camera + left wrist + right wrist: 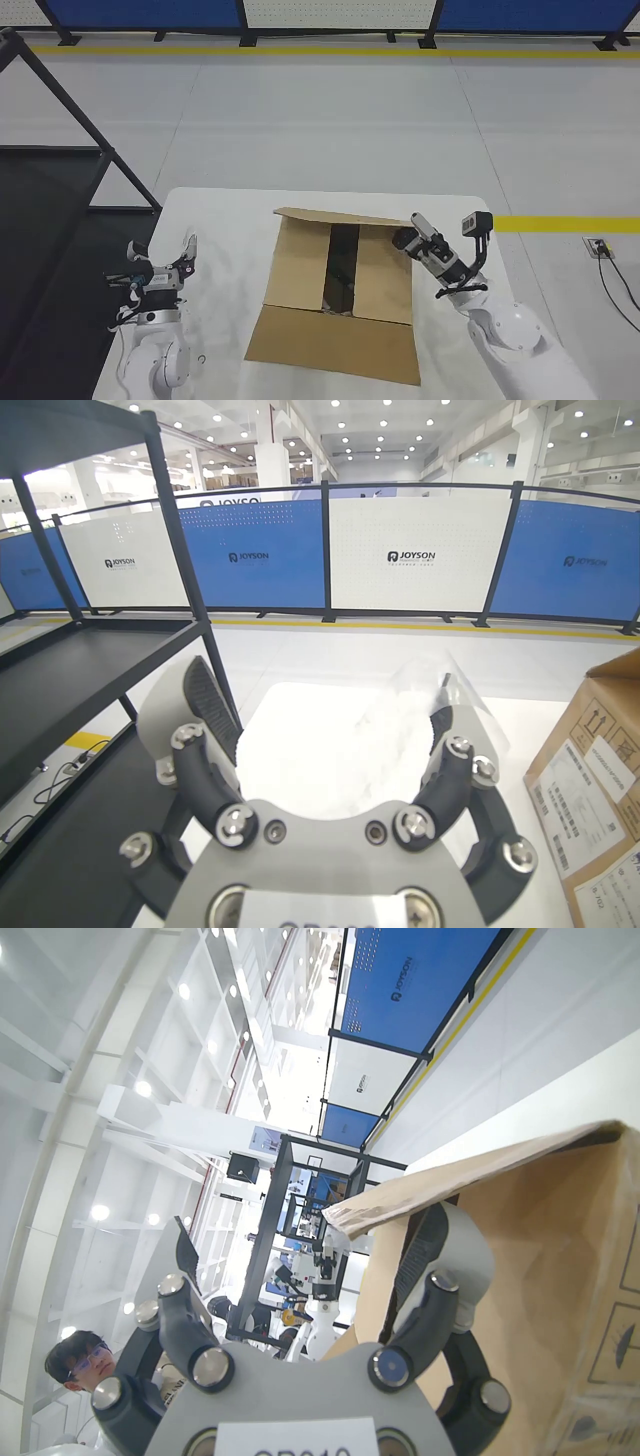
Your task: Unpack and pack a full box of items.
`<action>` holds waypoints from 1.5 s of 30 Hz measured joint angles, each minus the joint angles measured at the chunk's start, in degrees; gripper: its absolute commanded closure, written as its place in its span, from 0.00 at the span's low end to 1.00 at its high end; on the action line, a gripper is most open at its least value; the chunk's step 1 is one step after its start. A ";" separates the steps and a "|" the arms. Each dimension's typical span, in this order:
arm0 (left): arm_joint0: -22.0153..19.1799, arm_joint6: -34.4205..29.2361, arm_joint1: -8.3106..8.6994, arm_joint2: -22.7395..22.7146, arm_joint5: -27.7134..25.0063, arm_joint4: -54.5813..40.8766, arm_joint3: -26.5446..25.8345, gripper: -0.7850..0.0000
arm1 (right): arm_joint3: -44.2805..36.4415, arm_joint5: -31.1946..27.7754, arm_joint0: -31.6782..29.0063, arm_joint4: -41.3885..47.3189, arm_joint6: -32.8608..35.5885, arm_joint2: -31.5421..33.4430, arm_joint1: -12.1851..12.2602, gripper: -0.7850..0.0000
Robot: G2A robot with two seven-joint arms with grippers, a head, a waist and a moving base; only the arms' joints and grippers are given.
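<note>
On your white table [220, 215] the box [298, 262] sat centred, contents lost in its dark gap, your left gripper [162, 250] spread wide beside it and your right gripper [412, 232] spread at a flap's edge.

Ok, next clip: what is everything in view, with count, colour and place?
cardboard box: one, brown, middle of the table, top flaps partly open
table: one, white, under the box
shelf rack: one, black, beside the table on the robot's left
fence panels: several, blue and white, across the far floor
floor lines: two, yellow, one before the fence, one right of the table
cable: one, black, floor on the right
left hand: grey and black, open, empty, left of the box
right hand: grey and black, open, at the right end of the box's far flap
</note>
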 measured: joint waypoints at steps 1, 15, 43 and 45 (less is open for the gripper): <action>0.10 0.06 0.00 -0.05 -0.03 -0.08 -0.01 0.00 | -0.02 0.01 -0.02 -0.02 0.07 0.01 0.01 0.00; 0.16 0.08 0.01 -0.11 -0.06 -0.16 0.00 0.00 | -0.07 1.77 1.76 2.61 -1.90 -1.55 -0.95 0.00; 0.16 0.08 0.01 -0.11 -0.06 -0.16 0.00 0.00 | 33.74 22.15 32.29 -3.67 0.29 -15.29 -9.15 0.00; 0.16 0.08 0.01 -0.11 -0.06 -0.16 0.00 0.00 | 35.07 22.00 32.95 -3.88 0.95 -15.51 -9.51 0.00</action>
